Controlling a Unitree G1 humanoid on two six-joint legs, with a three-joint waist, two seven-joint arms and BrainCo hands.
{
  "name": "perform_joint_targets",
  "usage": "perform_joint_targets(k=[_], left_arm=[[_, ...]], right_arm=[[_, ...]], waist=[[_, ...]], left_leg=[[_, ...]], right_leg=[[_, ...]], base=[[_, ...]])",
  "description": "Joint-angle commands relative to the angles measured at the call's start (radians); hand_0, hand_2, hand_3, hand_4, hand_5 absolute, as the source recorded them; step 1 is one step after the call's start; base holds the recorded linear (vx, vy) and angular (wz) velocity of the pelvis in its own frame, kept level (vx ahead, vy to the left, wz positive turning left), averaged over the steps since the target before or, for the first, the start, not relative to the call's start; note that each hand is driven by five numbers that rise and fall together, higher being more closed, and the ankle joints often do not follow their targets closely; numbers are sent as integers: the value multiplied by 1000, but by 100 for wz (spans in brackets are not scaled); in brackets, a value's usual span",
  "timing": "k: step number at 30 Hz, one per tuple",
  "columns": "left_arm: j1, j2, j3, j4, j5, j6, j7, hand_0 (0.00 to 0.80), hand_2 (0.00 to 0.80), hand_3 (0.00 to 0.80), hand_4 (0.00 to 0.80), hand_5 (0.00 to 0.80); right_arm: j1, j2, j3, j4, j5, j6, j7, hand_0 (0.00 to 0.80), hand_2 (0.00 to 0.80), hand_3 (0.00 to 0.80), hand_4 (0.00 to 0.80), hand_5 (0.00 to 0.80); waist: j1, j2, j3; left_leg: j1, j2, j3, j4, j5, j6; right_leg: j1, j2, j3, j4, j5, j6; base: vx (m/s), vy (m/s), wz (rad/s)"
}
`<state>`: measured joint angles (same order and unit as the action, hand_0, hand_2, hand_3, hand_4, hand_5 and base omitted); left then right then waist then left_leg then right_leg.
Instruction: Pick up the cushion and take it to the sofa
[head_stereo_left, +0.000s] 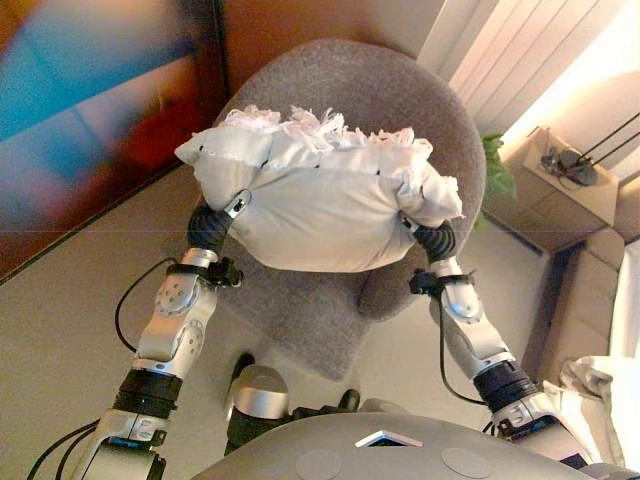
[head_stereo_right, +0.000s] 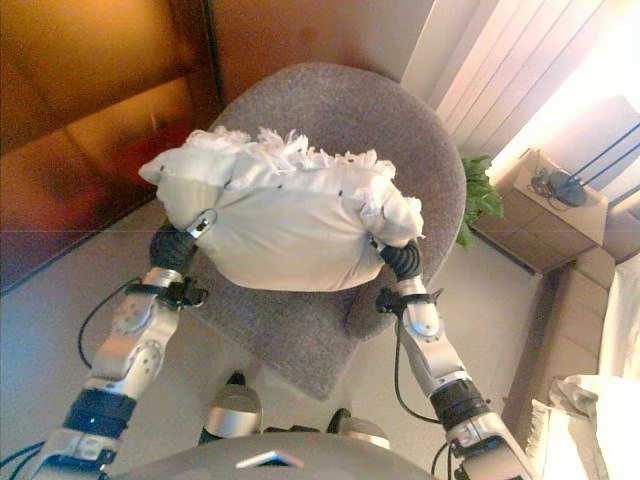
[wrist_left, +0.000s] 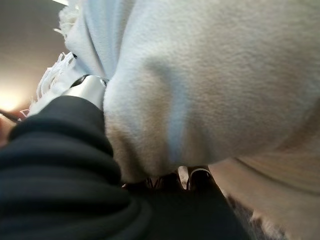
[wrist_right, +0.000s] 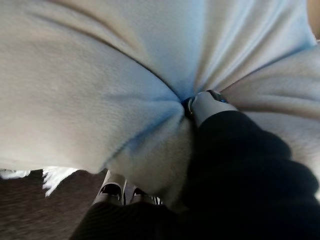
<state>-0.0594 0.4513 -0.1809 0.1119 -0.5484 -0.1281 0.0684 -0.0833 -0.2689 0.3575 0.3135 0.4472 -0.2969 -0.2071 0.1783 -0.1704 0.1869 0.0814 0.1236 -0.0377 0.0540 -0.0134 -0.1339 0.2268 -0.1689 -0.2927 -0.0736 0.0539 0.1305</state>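
A white cushion (head_stereo_left: 320, 200) with a fringed edge is held up between both hands, above the seat of a round grey armchair (head_stereo_left: 400, 90). My left hand (head_stereo_left: 237, 204) grips its left end and my right hand (head_stereo_left: 410, 226) its right end. In the left wrist view the thumb (wrist_left: 90, 89) digs into the cushion (wrist_left: 210, 85) and the fingers (wrist_left: 192, 176) curl under it. In the right wrist view the thumb (wrist_right: 210, 102) presses into the cushion (wrist_right: 90, 85) and the fingers (wrist_right: 112, 190) sit beneath it.
A beige sofa (head_stereo_left: 590, 290) with white cloth (head_stereo_left: 600, 390) on it lies at the right edge. A low side table (head_stereo_left: 560, 190) and a green plant (head_stereo_left: 497, 170) stand beside the armchair. A dark wood wall panel (head_stereo_left: 100, 120) is on the left, curtains (head_stereo_left: 520, 50) behind.
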Motion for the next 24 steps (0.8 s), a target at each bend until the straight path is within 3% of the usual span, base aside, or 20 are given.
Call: perform_joint_targets(k=[1,7,9,13,17,24], left_arm=[[-132,-47,-116,-34,57,-56,14,800,800,800,800,800],[-119,-58,-112,-36,84,-25,29,800,800,800,800,800],[-116,-57,-122,-33,97,35,-8,800,800,800,800,800],[-108,-71,-150,38,120,73,5,800,800,800,800,800],[-111,-118,-161,211,131,149,125,800,800,800,800,800],[-203,-199,-208,500,154,266,251,800,800,800,800,800]], right_arm=[[-92,36,27,-23,54,-70,51,800,800,800,800,800],[-102,80,30,29,63,-81,44,800,800,800,800,800],[-107,86,34,32,58,-71,38,800,800,800,800,800],[-63,86,34,29,21,18,1,800,800,800,800,800],[-9,93,57,88,52,98,13,800,800,800,800,800],[-82,146,46,362,127,151,98,800,800,800,800,800]], waist=[[14,19,-99],[22,13,-123],[22,17,-128],[2,36,-148],[-20,45,-183],[-22,23,-241]], left_leg=[[56,41,76,-62,0,36],[83,52,82,-65,-1,26],[88,52,82,-67,1,24],[113,50,90,-67,6,23],[156,54,113,-68,15,18],[193,66,126,-54,27,15]], right_leg=[[3,-89,-51,31,32,99],[31,-94,-55,17,38,106],[35,-96,-56,18,38,107],[42,-106,-49,31,38,111],[75,-108,-39,31,46,116],[132,-99,-26,8,76,129]], base=[[206,-21,-1],[131,-5,0],[85,57,1],[151,115,3],[237,54,-2],[252,-36,-3]])
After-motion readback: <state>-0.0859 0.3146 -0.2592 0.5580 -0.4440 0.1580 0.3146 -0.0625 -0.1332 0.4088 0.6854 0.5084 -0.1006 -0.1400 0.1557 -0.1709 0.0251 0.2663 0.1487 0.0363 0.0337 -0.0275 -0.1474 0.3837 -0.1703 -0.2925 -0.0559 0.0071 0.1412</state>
